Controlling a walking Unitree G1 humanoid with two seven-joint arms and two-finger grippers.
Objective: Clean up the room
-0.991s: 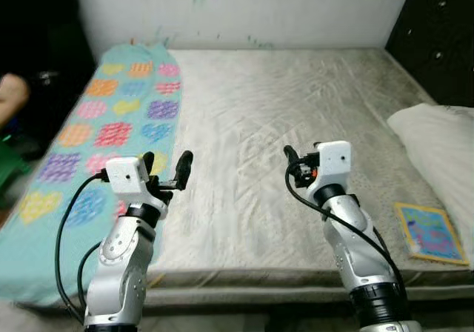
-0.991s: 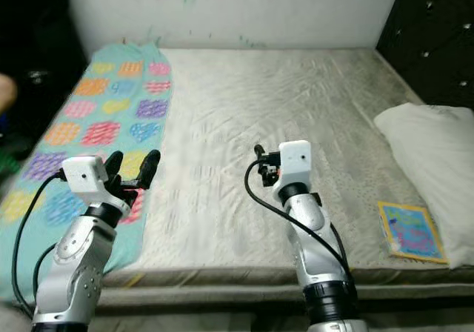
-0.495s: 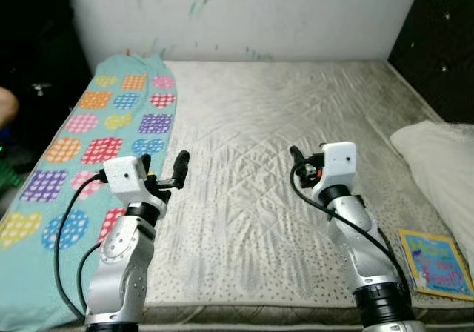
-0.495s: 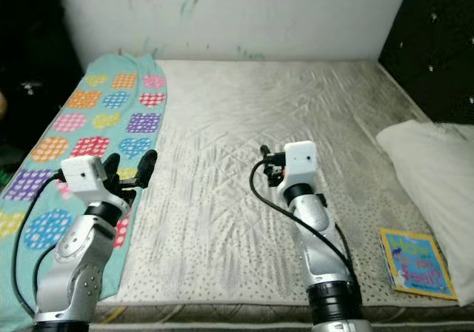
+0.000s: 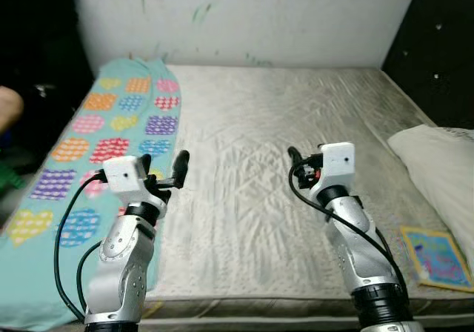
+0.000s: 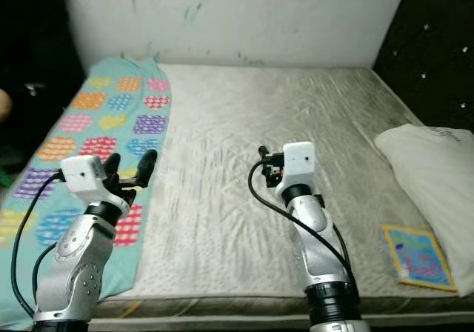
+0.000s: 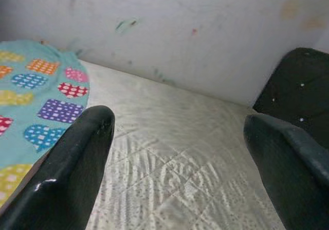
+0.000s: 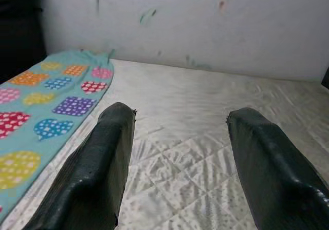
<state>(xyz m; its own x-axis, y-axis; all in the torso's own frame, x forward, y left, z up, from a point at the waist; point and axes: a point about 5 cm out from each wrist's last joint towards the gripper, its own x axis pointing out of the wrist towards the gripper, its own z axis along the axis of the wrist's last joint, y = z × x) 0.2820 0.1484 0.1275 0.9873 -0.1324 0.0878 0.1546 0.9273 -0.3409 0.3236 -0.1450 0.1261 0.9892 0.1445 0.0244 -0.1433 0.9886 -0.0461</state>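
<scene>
The whole picture has slid and tilted against half a second ago. The foot edge of the bare grey quilted mattress (image 5: 281, 161) sits a little higher in the frame, and the teal blanket patterned with coloured hearts and squares (image 5: 81, 154) and the colourful picture book (image 5: 438, 255) have shifted with it. That is the head camera moving as the robot settles at the foot of the bed; the things themselves lie where they did. Both arms keep the same raised pose as before, so no reach has begun.

The left tool (image 5: 164, 167) hovers over the mattress edge at about 8 o'clock, just beside the blanket's inner border, its two black fingers (image 7: 72, 163) spread wide and holding nothing. The right tool (image 8: 180, 158) is held forward near the middle of the frame, fingers also wide apart and empty, aimed up the bed toward the marked white wall (image 8: 205, 24).

For tidying, the candidates look to be:
- the blanket, spread in a long strip from 10 to 8 o'clock, its near end draped over the bed's foot;
- the book, flat at about 4 o'clock, just beside the white pillow (image 6: 433, 176);
- the pillow, at 3 o'clock near the dark headboard (image 5: 437, 43).

At 9 o'clock, part of a person shows in the dark.

I judge the robot is at the approach stage, choosing a first target.
</scene>
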